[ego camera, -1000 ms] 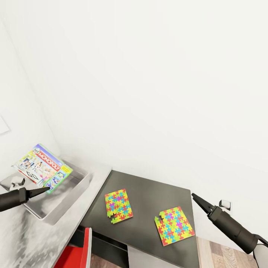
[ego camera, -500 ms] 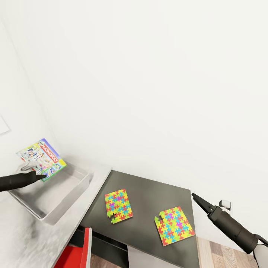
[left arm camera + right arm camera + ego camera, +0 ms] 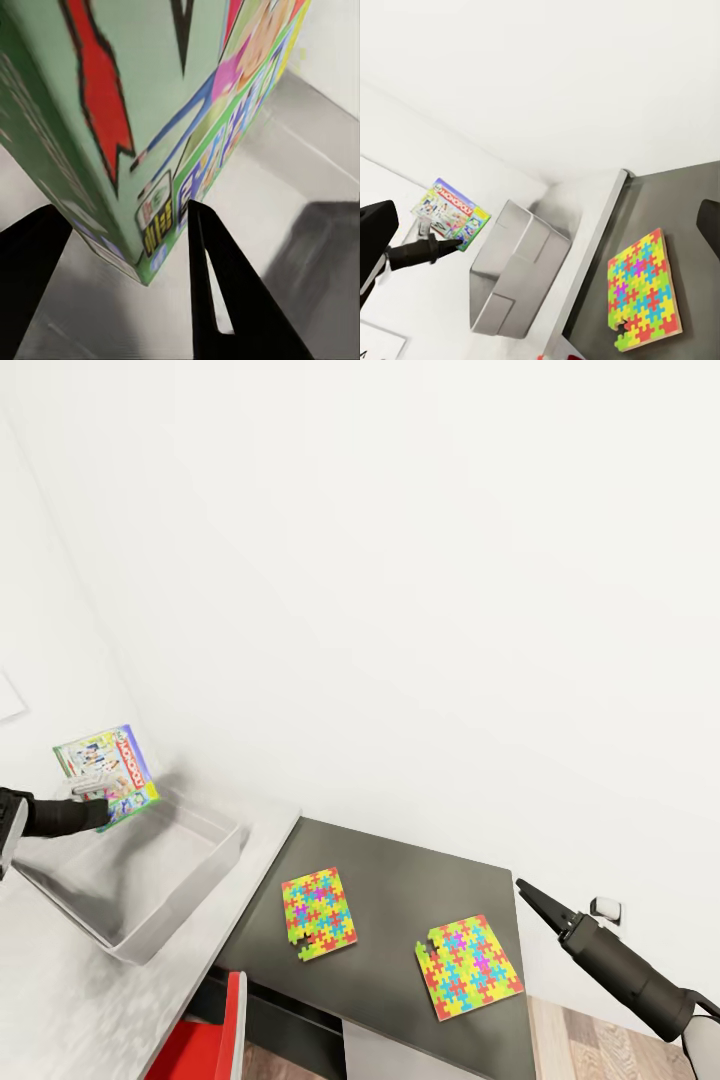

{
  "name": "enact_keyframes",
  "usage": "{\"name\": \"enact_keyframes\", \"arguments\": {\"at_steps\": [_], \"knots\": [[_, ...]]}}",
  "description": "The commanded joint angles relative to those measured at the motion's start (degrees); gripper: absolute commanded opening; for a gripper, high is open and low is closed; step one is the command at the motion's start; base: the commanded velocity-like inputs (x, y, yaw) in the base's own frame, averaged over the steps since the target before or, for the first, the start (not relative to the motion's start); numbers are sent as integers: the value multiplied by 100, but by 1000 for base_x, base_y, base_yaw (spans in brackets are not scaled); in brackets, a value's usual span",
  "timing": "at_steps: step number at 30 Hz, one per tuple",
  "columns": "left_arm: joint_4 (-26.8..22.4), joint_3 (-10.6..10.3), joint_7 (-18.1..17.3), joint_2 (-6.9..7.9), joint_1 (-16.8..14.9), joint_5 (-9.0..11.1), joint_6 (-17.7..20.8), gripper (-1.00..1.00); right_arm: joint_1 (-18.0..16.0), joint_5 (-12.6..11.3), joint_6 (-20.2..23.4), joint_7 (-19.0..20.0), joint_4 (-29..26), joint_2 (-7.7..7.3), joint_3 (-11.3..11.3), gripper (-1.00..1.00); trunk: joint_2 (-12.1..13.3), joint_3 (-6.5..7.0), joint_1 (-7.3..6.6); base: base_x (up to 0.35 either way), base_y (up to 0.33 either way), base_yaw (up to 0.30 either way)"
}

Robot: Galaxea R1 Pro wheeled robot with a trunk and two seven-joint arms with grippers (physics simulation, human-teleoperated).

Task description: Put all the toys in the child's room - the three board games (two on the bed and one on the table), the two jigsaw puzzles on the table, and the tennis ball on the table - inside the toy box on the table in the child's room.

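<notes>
Moved since one second ago: board game (image 3: 108, 773), green-edged box lettered MONOPOLY, carried by the left gripper (image 3: 100, 813) from low over the toy box (image 3: 205, 860) to a higher, more upright pose at the bin's far corner, near the wall.

Left gripper: clamped on the box's lower corner, one finger (image 3: 217, 292) on the printed face, the other behind the green edge (left wrist view).

Meaning for the task: box is above the bin, not yet in it; judged a re-aim before lowering. A steep tilt may leave it leaning on the rim.

Right gripper (image 3: 530, 897): unchanged, fingers spread wide open, nothing between them, hanging off the dark table section (image 3: 400, 860).

Jigsaw puzzles: near one (image 3: 468, 965) just beside the right gripper, other (image 3: 317, 911) further toward the bin; both flat, untouched.

Hard to make out: left gripper's body cut off at the frame edge; bin interior appears bare, though its near floor hides behind the wall.
</notes>
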Motion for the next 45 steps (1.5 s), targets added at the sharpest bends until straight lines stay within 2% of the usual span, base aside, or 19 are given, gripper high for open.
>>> {"name": "enact_keyframes", "arguments": {"at_steps": [1,4,8,10,15,18,23,30,33,41,45], "knots": [[1,-26,40,-5,-16,-36,3,-100,-5,-13,31,8,-1,1,-5,100,-12,-12,3,0,0,0],[49,-225,323,-3,-37,-39,-169,-100,-5,-13,31,8,-1,9,-5,100,-12,-12,3,0,0,0],[173,-348,436,-1,-46,-63,-323,-100,-5,-13,31,8,-1,11,-5,100,-12,-12,3,0,0,0],[277,-386,507,5,-48,-193,-450,-100,-5,-13,31,8,-1,8,-5,100,-12,-12,3,0,0,0],[480,-403,570,14,-50,-502,-672,-100,-5,-13,31,8,-1,6,-10,100,-12,-12,3,0,0,0],[801,-406,598,11,-50,-631,-1006,-100,-5,-13,31,8,-8,10,-13,100,-12,-12,3,0,0,0],[914,-407,599,23,-50,-705,-1159,-100,-5,-6,31,15,-34,20,-3,100,-12,-12,3,0,0,0],[947,-401,480,61,-61,-695,-1195,-100,-5,-5,33,32,-44,17,15,100,-12,-12,3,0,0,0],[959,-397,280,101,-65,-680,-1180,-100,-5,-7,37,38,-44,12,13,100,-12,-12,3,0,0,0],[971,-385,-1126,219,-67,-675,-804,-100,-5,-6,39,43,-45,5,12,100,-12,-12,3,0,0,0],[978,-364,-1560,230,-67,-662,-719,-100,-5,-7,40,43,-45,-2,12,100,-12,-12,3,0,0,0]]}}
